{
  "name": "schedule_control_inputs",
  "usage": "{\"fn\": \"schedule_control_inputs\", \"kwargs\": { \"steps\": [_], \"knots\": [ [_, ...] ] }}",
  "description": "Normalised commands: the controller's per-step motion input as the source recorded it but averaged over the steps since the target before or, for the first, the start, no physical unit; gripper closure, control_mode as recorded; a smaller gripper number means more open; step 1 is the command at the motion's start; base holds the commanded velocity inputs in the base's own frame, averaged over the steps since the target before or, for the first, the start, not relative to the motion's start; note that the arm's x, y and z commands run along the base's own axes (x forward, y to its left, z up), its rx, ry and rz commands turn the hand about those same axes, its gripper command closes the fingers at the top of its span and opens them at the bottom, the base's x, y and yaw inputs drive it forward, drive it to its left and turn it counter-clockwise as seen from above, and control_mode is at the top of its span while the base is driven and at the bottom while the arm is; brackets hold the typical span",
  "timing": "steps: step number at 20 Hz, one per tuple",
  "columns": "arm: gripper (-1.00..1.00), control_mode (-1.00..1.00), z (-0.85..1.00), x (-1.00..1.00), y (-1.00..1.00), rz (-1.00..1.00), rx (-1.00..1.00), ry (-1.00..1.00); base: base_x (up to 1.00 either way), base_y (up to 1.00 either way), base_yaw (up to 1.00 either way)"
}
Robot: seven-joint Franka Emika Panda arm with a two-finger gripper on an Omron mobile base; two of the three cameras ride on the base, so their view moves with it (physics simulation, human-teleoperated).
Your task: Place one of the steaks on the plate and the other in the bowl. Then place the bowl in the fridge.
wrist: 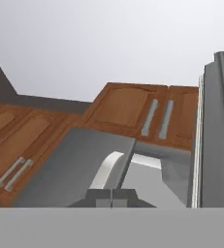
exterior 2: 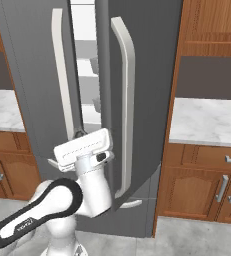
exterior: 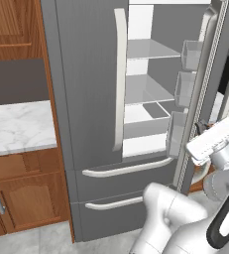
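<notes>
Gripper (wrist: 111, 197) is fully closed, fingertips pressed together with nothing between them — no bowl, no steak in hand. It sits at the free edge of the fridge's open right door (exterior: 205, 89), low on it, about level with the bottom door bin; in the right base view the hand is just in front of the gap between the two doors.

Key relation: the fridge (exterior: 86, 74) interior lies ahead and to the arm's left from the closed jaws; the right door's long edge runs vertical right beside the hand. My read — the arm is working the door rather than carrying anything, but I can't tell whether it touches the edge.

Inside: pale shelves (exterior: 145, 49) stacked, clear bins (exterior: 190, 54) on the door's inner face. Left door shut, its long pale handle (exterior: 120, 79) upright. Two drawers below, horizontal handles.

Steaks, plate and bowl: can't place them from here.

Further out: white marble counter (exterior: 17, 124) over wooden cabinets (exterior: 22, 198) on the left, the same on the right, grey floor.
</notes>
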Motion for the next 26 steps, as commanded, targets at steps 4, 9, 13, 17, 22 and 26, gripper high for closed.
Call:
{"fn": "schedule_control_inputs", "kwargs": {
  "steps": [4, 9, 13, 17, 22, 26],
  "knots": [
    [1.0, -1.0, 0.03, 0.31, 0.12, -0.18, 0.0, 0.26, 0.0, 0.0, 0.0],
    [1.0, -1.0, 0.0, 0.59, 0.38, -0.16, -0.02, 0.35, 0.0, 0.0, 0.0],
    [1.0, -1.0, -0.02, 0.61, 0.11, -0.12, 0.07, 0.22, 0.0, 0.0, 0.0],
    [1.0, -1.0, -0.03, 0.48, 0.0, -0.22, 0.15, 0.15, 0.0, 0.0, 0.0],
    [1.0, -1.0, 0.0, 0.15, -0.32, -0.23, 0.22, 0.22, 0.0, 0.0, 0.0],
    [1.0, -1.0, 0.0, 0.07, -0.99, -0.23, 0.24, 0.2, 0.0, 0.0, 0.0]
  ]
}}
